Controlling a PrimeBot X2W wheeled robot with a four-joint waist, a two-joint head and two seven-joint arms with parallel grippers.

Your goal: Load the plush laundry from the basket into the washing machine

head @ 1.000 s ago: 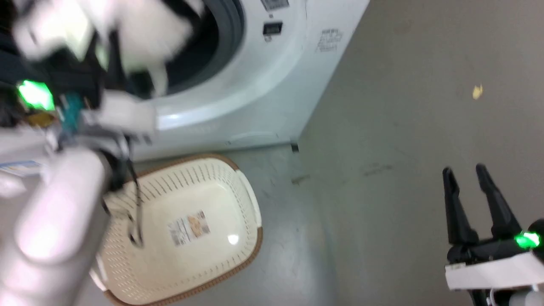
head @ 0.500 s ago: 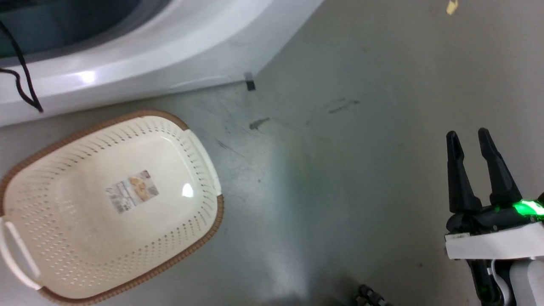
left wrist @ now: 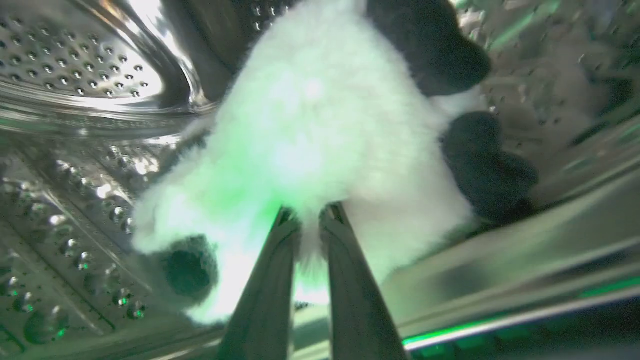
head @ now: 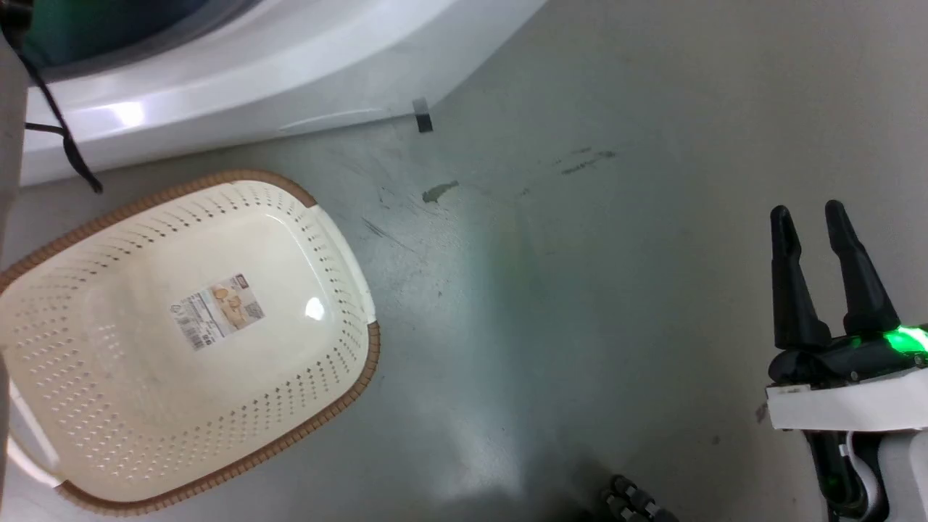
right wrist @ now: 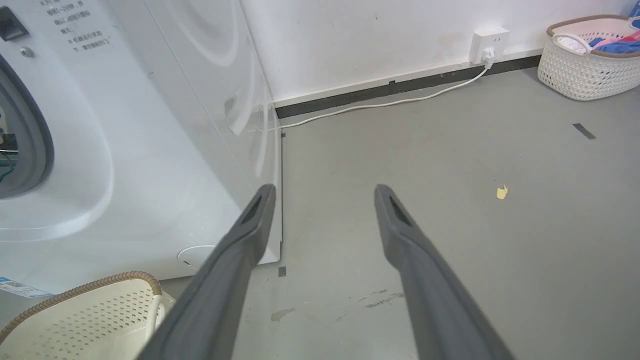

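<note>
The plush laundry (left wrist: 320,125) is being gripped by the left gripper (left wrist: 311,216), whose fingers (left wrist: 270,290) are being pressed together on a tuft of its white fur. The toy is being held inside the perforated steel drum (left wrist: 75,65) of the washing machine (head: 254,80), with its black patches showing along its upper and right sides in the left wrist view. Whether it is resting on the metal cannot be told. The basket (head: 348,391) is sitting on the floor (head: 580,304) just in front of the machine's lower front edge, its label (head: 217,319) showing on its bare bottom. The right gripper (head: 806,212) is being held above the floor, well apart from the basket, with its fingers (right wrist: 240,250) spread and grasping nothing.
</note>
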